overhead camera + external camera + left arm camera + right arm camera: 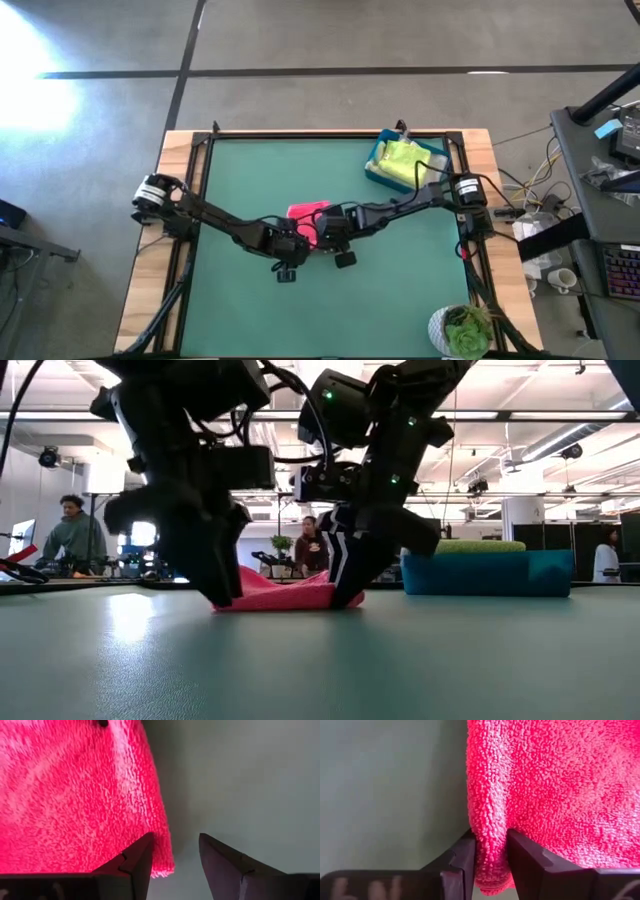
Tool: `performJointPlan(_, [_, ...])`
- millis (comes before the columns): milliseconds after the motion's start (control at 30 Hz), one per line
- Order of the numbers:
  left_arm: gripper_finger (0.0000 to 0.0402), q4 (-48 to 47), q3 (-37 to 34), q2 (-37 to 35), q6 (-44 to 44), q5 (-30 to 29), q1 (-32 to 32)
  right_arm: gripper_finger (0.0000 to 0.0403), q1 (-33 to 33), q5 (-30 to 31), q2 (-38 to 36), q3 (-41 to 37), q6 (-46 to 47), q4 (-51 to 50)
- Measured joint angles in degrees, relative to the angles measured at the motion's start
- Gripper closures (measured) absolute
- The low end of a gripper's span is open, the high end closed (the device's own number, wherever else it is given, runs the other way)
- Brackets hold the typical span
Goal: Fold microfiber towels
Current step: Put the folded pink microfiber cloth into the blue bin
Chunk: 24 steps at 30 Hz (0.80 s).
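**Pink towel pinched at mid-tabletop**

Hot pink towel (pixel 308 214) lies on the green tabletop (pixel 250 180), both arms lowered to it. The right hand (pixel 491 851) has its fingers closed on the cloth's edge. The left hand (pixel 175 855) straddles another edge, fingers parted, gripping nothing. A lime towel sits in the blue bin (pixel 380 172) at the far right.

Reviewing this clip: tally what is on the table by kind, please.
Hot pink microfiber towel at mid-table: 1
Lime green microfiber towel in the bin: 1
Blue rectangular bin: 1
Green potted plant at the table's corner: 1
Total: 4
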Motion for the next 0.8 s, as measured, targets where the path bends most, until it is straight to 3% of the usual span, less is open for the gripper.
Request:
performJointPlan(233, [0.0256, -0.17, 0.12, 3.92, -0.01, -2.82, 0.79, 0.0312, -0.11, -0.97, 0.36, 4.44, -0.41, -5.56])
performJointPlan(433, [0.0262, -0.60, 0.24, 4.13, -0.01, -7.55, 1.60, 0.0343, -0.27, -0.81, 0.48, 6.63, 0.17, -9.35])
performJointPlan(567, [0.0301, -0.50, 0.02, 4.70, 0.25, -9.56, 1.62, 0.0367, -0.20, -1.06, 0.48, 7.25, 1.03, -9.96])
performJointPlan(733, [0.0385, -0.40, -0.13, 5.02, 2.08, -11.87, 1.84, 0.0391, -0.22, -1.46, 0.48, 7.26, 1.74, -10.14])
performJointPlan(800, [0.0394, -0.41, -0.03, 4.75, 3.42, -13.08, 1.86, 0.0392, -0.22, -1.62, 0.46, 7.26, 2.46, -10.25])
